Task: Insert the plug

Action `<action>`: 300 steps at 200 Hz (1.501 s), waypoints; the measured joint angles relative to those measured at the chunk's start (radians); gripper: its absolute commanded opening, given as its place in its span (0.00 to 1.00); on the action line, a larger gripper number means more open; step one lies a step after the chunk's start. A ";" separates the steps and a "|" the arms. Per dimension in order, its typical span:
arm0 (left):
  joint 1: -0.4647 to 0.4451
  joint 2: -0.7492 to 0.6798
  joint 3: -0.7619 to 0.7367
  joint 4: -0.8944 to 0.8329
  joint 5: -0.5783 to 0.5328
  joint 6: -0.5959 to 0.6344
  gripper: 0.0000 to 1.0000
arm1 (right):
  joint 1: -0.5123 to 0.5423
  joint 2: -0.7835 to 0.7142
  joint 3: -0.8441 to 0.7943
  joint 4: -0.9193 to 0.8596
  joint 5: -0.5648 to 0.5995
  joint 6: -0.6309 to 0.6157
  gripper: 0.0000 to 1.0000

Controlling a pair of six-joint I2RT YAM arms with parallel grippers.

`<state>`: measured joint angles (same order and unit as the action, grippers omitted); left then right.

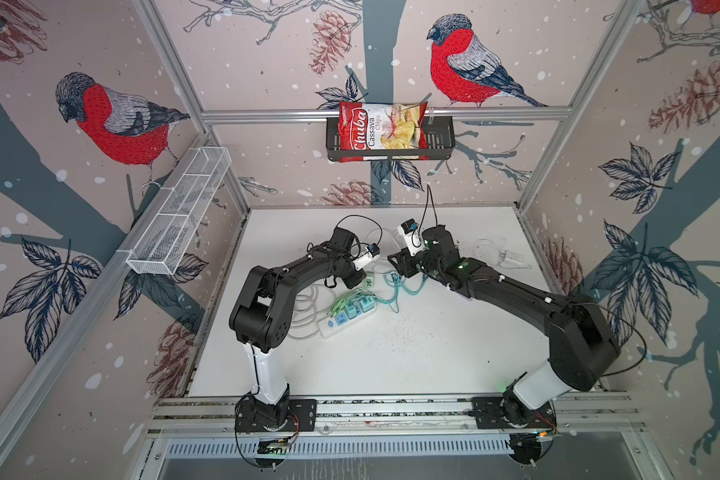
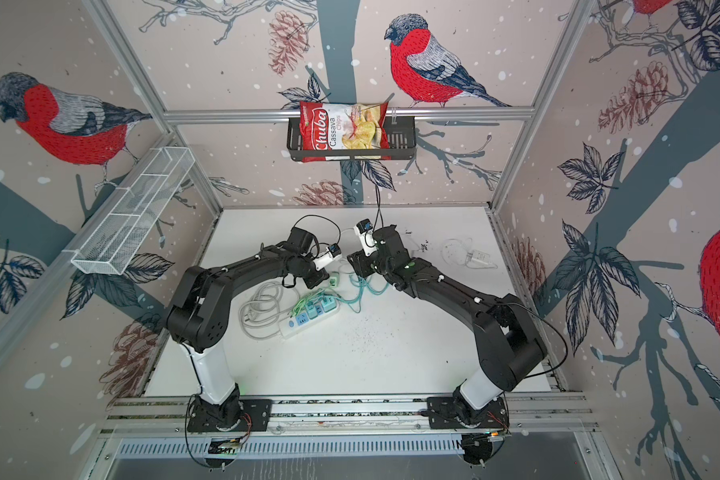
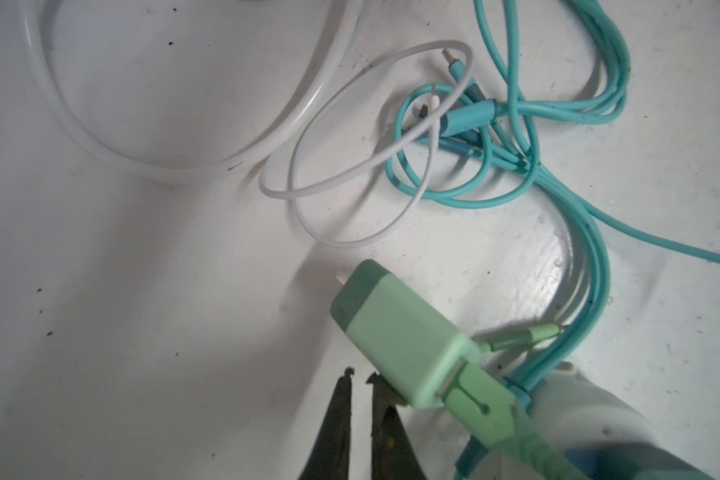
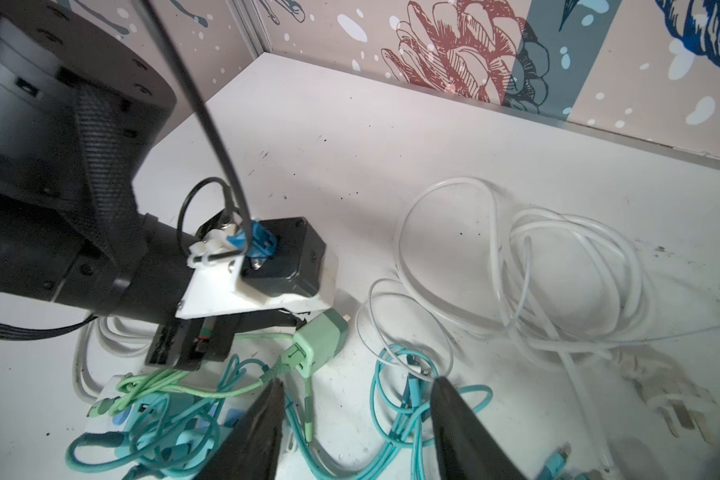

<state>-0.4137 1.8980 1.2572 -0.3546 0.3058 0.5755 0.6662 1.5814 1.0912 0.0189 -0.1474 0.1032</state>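
The left gripper (image 3: 360, 380), jaws almost together and holding nothing, stood just beside a green charger plug (image 3: 395, 332) near tangled teal cables (image 3: 516, 124).

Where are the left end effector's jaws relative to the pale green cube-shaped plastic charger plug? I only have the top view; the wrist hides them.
Observer: In the left wrist view the left end effector is nearly closed on nothing. The pale green cube-shaped plastic charger plug lies beside it, not between the jaws.
Operator: Prongs?
Observer: A metal prong shows at the plug's far end, pointing away from the end effector.
Operator: Right side busy?
Observer: In the right wrist view the right end effector is open and empty above the tangled teal cables.
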 measured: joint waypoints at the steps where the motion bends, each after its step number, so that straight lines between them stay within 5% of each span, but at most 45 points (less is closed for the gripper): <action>1: 0.000 0.002 0.001 -0.002 -0.001 0.000 0.15 | 0.000 0.000 0.000 0.000 0.000 0.000 0.58; 88: -0.004 -0.044 -0.012 -0.047 -0.051 -0.018 0.19 | -0.006 0.201 0.095 -0.088 -0.013 0.138 0.53; 163: 0.086 -0.133 -0.071 -0.024 -0.109 -0.095 0.24 | 0.053 0.411 0.253 -0.183 -0.103 0.226 0.44; 210: 0.156 -0.243 -0.178 0.055 -0.211 -0.180 0.23 | 0.071 0.464 0.328 -0.217 -0.194 0.297 0.48; 300: 0.167 -0.276 -0.225 0.117 -0.196 -0.188 0.24 | 0.081 0.612 0.459 -0.251 -0.453 0.414 0.50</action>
<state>-0.2470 1.6222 1.0325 -0.2371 0.1101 0.3878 0.7471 2.1929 1.5501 -0.2325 -0.6006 0.5167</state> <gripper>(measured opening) 0.241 0.494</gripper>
